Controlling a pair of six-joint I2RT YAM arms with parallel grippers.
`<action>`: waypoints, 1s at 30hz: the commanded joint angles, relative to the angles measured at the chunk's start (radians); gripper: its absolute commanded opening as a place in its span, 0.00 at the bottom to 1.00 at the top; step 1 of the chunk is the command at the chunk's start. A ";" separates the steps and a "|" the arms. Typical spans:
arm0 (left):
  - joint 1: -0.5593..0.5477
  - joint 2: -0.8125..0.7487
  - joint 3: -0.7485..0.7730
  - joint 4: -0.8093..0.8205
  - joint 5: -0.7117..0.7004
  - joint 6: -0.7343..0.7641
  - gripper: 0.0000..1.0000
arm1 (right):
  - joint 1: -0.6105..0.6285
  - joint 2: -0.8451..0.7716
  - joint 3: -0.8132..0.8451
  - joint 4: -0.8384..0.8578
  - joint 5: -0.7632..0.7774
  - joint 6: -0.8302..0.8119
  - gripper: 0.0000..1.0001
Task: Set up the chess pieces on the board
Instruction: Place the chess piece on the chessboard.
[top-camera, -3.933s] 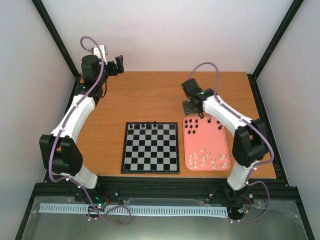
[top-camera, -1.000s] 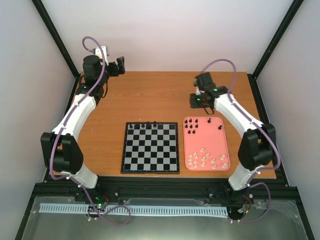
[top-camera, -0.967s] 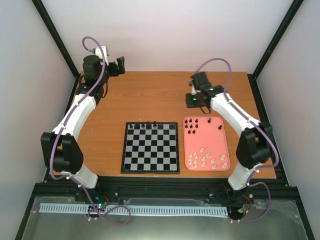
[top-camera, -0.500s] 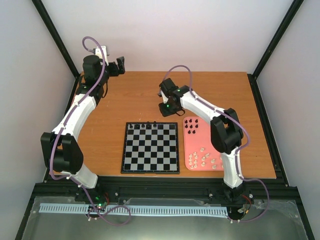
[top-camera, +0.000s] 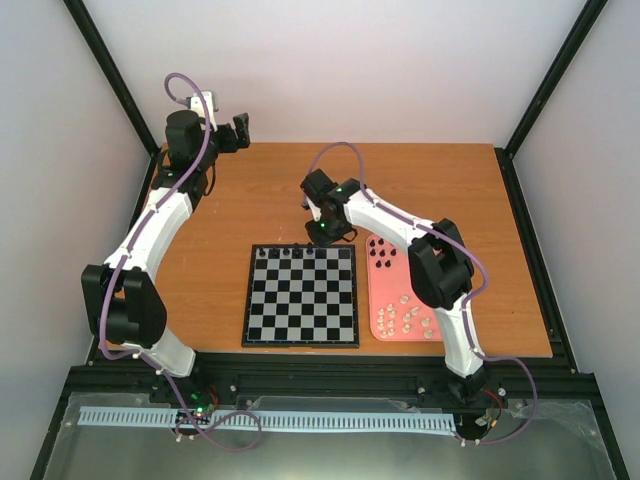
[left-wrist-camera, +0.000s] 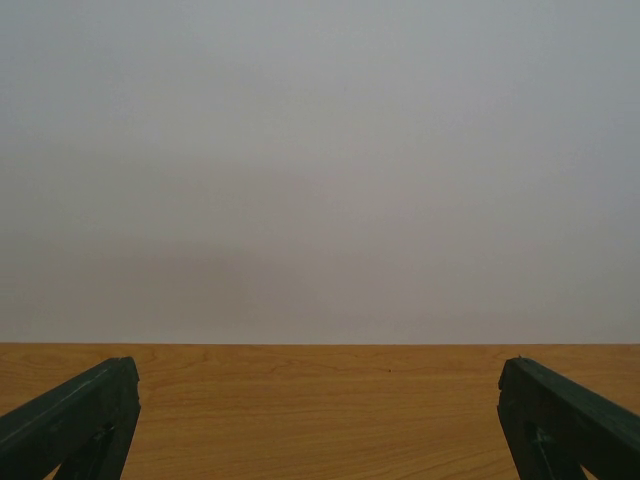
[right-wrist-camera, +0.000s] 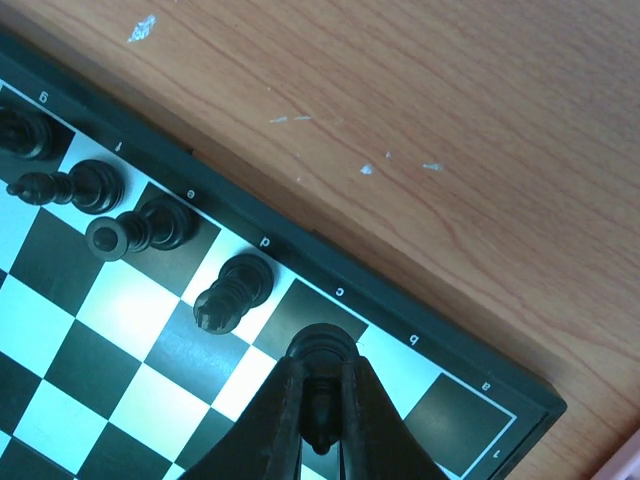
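Chess pieces (right-wrist-camera: 140, 228) in black stand in a row on the far rank of the board (top-camera: 300, 300): five of them, on the squares lettered h, g, f, e and d, each on its own square. A sixth black piece (right-wrist-camera: 322, 342) is pinched between the fingers of the right claw (right-wrist-camera: 322, 365), which is closed tight on it; its round base shows beyond the fingertips, and its head and a strip of its body show between the two fingers. It hangs over the dark square lettered c, just right of the piece on d, and whether its base touches the board cannot be told. Seen from above, that arm reaches across from the right to the far edge of the board, past the pink tray (top-camera: 385, 290). The tray lies just right of the board, with more black pieces (top-camera: 385, 250) at its far end and cream-white pieces (top-camera: 415, 320) at its near end. The left claw (left-wrist-camera: 315, 370) is well apart from all this, at the far left corner of the table (top-camera: 280, 190), its fingers spread wide with nothing between them.
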 joint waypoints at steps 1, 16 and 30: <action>0.000 0.002 0.045 0.001 -0.005 0.004 1.00 | 0.020 0.013 0.010 -0.027 0.035 0.007 0.03; -0.001 0.007 0.047 0.006 0.001 -0.001 1.00 | 0.045 0.017 -0.020 0.003 0.031 0.015 0.03; 0.000 0.004 0.044 0.005 -0.002 0.003 1.00 | 0.047 0.058 0.008 0.002 0.050 0.010 0.03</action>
